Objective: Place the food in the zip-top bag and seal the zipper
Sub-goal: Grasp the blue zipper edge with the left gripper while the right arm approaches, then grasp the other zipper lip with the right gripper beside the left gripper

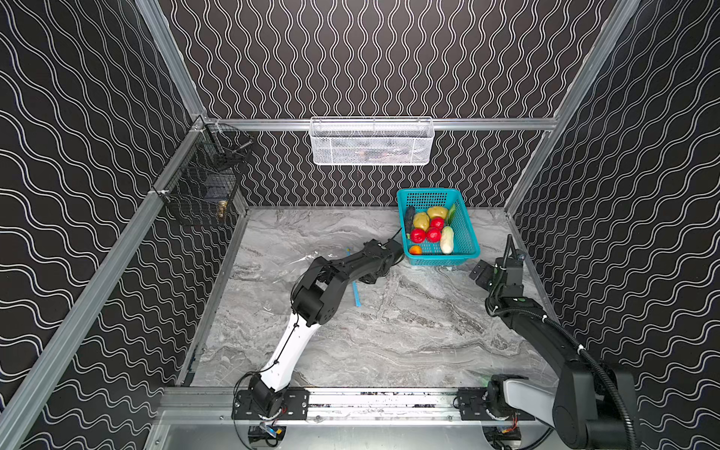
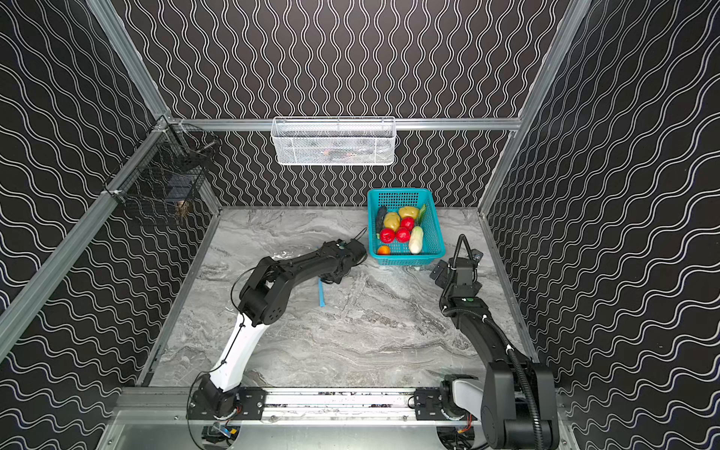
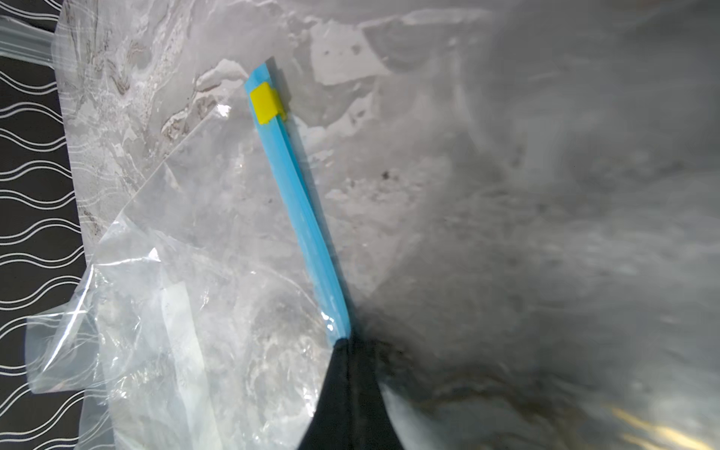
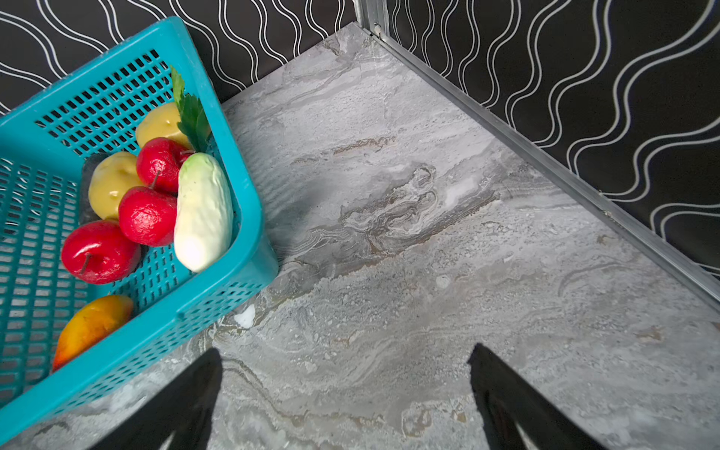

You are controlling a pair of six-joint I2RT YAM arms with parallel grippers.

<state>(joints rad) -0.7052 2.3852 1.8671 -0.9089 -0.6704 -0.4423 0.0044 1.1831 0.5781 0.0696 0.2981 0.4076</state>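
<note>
Because the bag (image 3: 187, 241) is thin, limp, slippery film lying flat on the worktop (image 1: 389, 331) under the left arm, its stiffer blue zipper (image 3: 304, 218) looks the safest hold. The left jaws are clamped on it at the end away from the yellow slider (image 3: 266, 102). The right jaws stand apart over bare worktop beside the teal basket (image 4: 233, 156). Inside lie light, probably firm pieces: three tomatoes (image 4: 99, 251), two potatoes (image 4: 111, 183), one radish (image 4: 202, 210), one cucumber (image 1: 409, 218), one leafy green (image 4: 193, 113) and one orange piece (image 4: 91, 323).
</note>
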